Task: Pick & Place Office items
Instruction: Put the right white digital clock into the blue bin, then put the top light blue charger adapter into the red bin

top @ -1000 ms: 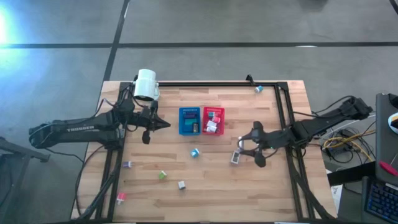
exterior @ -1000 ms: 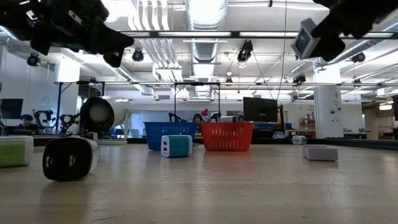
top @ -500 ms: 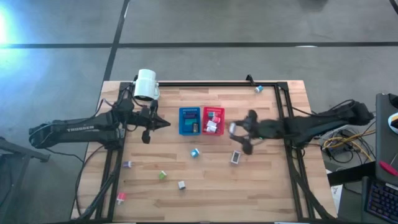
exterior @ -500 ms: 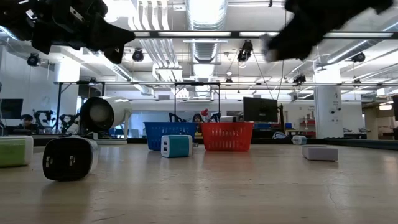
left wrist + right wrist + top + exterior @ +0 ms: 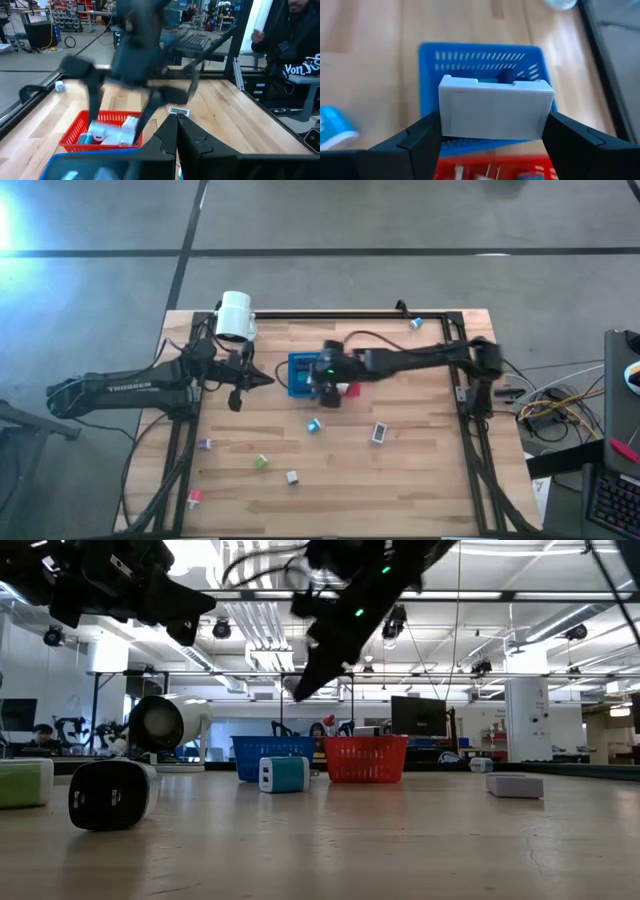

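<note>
Right gripper [image 5: 495, 145] clamped on a white block [image 5: 496, 114], fingers [image 5: 415, 145] pressed to both short ends, hanging over the blue bin [image 5: 480, 60] with the red bin [image 5: 495, 172] just beside it. From above, same gripper [image 5: 325, 375] reaching across the table over the blue bin [image 5: 300, 375], red bin [image 5: 345, 387] touching that bin's side. Left gripper [image 5: 262, 380] parked near the blue bin's other side, fingers [image 5: 167, 137] together, tips meeting.

Beyond the right gripper toward the table's front: a teal piece [image 5: 313, 425] near, a grey-white piece [image 5: 379, 433] a little off, then a green piece [image 5: 261, 462], a grey piece [image 5: 292, 477], a purple piece [image 5: 204, 444] and a pink piece [image 5: 195, 497] well apart. A blue piece [image 5: 416, 324] alone near the far edge. White items [image 5: 107, 135] lying in the red bin [image 5: 75, 135].

Table [image 5: 420, 490] of pale wood planks, bordered by a black frame [image 5: 462, 360]. White lamp [image 5: 235, 315] at the far corner behind the left gripper. Grey concrete floor [image 5: 400, 220] around. Level across the table: an open workshop with ceiling ducts [image 5: 330, 560], a monitor [image 5: 418, 717], and a person [image 5: 292, 40] in dark clothing seated past the table's edge.
</note>
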`<move>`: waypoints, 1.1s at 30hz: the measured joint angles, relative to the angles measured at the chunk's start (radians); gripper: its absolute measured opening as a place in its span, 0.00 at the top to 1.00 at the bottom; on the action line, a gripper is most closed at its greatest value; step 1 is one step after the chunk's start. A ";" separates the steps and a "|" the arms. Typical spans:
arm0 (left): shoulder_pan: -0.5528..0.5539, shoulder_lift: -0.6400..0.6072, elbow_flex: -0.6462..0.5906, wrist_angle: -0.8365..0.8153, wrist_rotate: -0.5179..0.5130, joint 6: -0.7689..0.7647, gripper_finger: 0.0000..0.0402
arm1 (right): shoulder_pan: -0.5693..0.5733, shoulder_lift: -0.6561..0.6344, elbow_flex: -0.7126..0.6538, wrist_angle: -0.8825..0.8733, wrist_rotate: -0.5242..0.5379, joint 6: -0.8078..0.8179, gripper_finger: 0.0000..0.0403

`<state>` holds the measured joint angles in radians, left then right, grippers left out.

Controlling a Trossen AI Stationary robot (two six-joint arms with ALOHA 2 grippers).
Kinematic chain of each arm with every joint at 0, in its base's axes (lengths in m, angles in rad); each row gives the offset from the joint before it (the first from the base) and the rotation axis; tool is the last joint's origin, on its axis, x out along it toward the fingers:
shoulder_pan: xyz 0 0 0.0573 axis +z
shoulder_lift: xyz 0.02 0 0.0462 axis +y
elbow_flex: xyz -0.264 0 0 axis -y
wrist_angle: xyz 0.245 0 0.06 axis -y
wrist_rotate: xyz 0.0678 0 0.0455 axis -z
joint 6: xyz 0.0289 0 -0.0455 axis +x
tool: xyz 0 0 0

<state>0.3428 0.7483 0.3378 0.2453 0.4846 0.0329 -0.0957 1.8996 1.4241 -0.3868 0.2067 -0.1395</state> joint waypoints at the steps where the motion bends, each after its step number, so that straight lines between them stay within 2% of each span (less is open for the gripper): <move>1: 0.000 0.000 0.000 0.000 0.000 0.001 0.98 | -0.008 0.038 0.038 -0.025 -0.005 -0.007 0.31; 8: 0.000 0.000 -0.001 -0.007 0.007 0.020 0.98 | -0.052 0.192 0.202 -0.094 -0.010 -0.041 0.31; 10: 0.000 0.000 -0.001 -0.007 0.007 0.020 0.98 | -0.061 0.218 0.226 -0.110 -0.009 -0.032 0.25; 14: 0.000 0.000 -0.001 -0.007 0.006 0.020 0.98 | -0.070 0.236 0.261 -0.145 -0.007 -0.022 0.07; 16: 0.000 0.000 -0.001 -0.007 0.007 0.020 0.98 | -0.070 0.234 0.268 -0.156 -0.007 -0.020 0.04; 19: 0.000 0.000 -0.001 -0.007 0.006 0.020 0.98 | -0.069 0.214 0.264 -0.163 -0.023 -0.027 0.05; 23: 0.000 0.000 -0.001 -0.007 0.006 0.019 0.98 | -0.076 0.118 0.228 -0.232 -0.004 -0.021 0.06; 27: 0.000 0.000 -0.002 -0.022 0.007 0.018 0.98 | -0.124 -0.064 0.072 -0.273 0.167 0.013 0.07; 29: 0.000 0.000 -0.008 -0.021 0.011 0.017 0.98 | -0.180 -0.181 -0.034 -0.278 0.220 0.075 0.07; 31: 0.000 0.000 -0.015 -0.023 0.011 0.015 0.98 | -0.272 -0.293 -0.138 -0.280 0.207 0.164 0.07; 33: 0.000 0.000 -0.015 -0.022 0.011 0.015 0.98 | -0.396 -0.377 -0.235 -0.291 0.133 0.236 0.07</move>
<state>0.3424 0.7483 0.3229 0.2237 0.4954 0.0483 -0.4912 1.5230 1.1896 -0.6778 0.3401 0.0964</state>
